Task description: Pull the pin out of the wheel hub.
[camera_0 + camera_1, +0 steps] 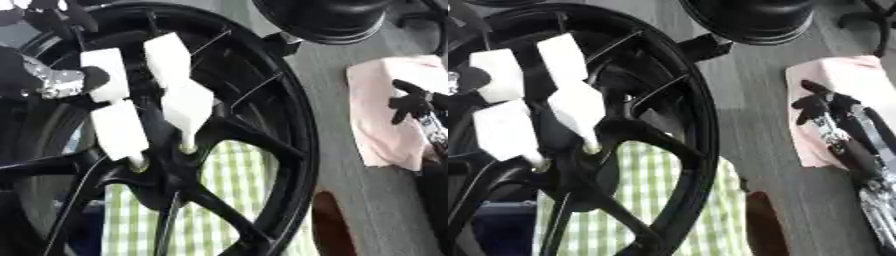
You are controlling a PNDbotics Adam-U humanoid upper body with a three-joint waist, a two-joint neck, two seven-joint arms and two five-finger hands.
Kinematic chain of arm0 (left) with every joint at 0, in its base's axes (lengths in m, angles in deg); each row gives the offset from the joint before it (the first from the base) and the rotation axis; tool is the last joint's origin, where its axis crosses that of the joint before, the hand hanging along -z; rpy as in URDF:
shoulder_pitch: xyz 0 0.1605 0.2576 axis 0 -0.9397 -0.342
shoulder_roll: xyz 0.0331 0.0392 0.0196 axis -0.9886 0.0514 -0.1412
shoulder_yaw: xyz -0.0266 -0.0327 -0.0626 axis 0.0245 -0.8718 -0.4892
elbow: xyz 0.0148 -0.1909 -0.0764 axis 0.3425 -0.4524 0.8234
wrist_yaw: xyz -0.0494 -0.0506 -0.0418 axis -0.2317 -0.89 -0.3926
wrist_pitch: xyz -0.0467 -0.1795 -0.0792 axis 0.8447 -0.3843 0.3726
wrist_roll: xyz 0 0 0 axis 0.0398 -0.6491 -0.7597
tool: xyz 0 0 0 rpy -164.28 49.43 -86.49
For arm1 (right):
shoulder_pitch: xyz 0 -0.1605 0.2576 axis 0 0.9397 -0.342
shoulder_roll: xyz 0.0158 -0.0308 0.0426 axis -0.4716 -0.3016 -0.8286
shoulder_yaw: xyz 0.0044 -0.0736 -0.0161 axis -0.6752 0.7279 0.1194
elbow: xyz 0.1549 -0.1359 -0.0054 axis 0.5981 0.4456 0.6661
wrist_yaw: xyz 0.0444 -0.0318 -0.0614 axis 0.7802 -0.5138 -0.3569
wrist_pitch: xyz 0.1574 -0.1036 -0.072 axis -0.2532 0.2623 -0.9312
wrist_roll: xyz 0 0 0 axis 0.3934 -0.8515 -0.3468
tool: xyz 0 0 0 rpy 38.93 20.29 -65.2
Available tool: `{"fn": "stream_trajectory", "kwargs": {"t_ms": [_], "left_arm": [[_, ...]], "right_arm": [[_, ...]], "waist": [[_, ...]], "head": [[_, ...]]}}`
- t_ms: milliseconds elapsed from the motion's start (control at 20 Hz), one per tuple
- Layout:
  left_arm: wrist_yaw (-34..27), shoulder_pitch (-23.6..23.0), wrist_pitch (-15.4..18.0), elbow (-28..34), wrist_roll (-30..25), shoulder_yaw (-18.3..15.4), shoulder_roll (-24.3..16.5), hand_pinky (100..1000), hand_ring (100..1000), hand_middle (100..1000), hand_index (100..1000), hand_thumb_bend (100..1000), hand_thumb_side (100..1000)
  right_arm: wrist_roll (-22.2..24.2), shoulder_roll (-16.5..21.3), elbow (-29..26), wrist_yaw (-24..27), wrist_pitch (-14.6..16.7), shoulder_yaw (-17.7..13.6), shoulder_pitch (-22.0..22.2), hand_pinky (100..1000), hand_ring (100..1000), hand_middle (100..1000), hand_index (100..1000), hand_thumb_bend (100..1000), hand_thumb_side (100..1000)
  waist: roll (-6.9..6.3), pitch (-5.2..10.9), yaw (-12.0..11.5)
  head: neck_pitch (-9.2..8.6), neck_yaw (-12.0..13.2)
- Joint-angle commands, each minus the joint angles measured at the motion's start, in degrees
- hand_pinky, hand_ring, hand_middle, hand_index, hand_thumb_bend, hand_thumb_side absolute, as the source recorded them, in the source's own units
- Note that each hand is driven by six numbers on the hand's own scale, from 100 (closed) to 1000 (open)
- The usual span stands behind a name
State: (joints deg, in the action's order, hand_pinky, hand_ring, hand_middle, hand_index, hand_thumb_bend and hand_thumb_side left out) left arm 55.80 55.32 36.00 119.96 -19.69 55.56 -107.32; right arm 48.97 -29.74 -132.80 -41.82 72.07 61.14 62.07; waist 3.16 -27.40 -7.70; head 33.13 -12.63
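Fingers of the left hand, tipped in black, reach down into the black wheel hub, spread apart, one lying over the upper-left pale pin there. Right hand rests relaxed on a pink cloth, well apart.

One black spoked wheel hub; four white blocky pins; one pink cloth; one green-checked cloth; two black hands.

Grey plank floor, chair base
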Motion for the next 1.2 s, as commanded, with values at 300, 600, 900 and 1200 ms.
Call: {"fn": "stream_trajectory", "kwargs": {"t_ms": [300,600,900,1200], "left_arm": [[-1.4,1.0,0.5,-1.9,-0.7,0.0,0.4,860,801,817,881,407,625],[-0.1,1.0,1.3,-3.7,-1.1,0.9,1.3,847,786,792,870,394,586],[0.0,1.0,1.5,-3.9,-0.9,1.1,1.6,802,713,670,807,315,497],[-1.1,1.1,0.8,-3.4,1.4,0.9,1.8,726,567,479,624,113,343]], "right_arm": [[0.0,0.0,-1.2,-0.8,-0.4,-0.2,-0.4,908,989,419,629,100,706],[0.0,-0.3,-1.2,-0.7,-0.5,-0.1,-0.6,909,989,417,627,100,706],[-0.1,-0.3,-1.2,-0.4,-0.7,-0.1,-0.7,909,989,415,625,100,708],[-0.2,-0.5,-1.2,0.1,-1.2,-0.3,-0.4,910,989,413,624,100,709]], "waist": [[-0.03,0.45,0.5],[0.00,0.08,0.8],[-0.14,0.24,0.8],[-0.20,0.73,0.7]], "head": [[-1.32,0.6],[-1.57,1.0],[-1.33,1.0],[-0.99,1.0]]}}
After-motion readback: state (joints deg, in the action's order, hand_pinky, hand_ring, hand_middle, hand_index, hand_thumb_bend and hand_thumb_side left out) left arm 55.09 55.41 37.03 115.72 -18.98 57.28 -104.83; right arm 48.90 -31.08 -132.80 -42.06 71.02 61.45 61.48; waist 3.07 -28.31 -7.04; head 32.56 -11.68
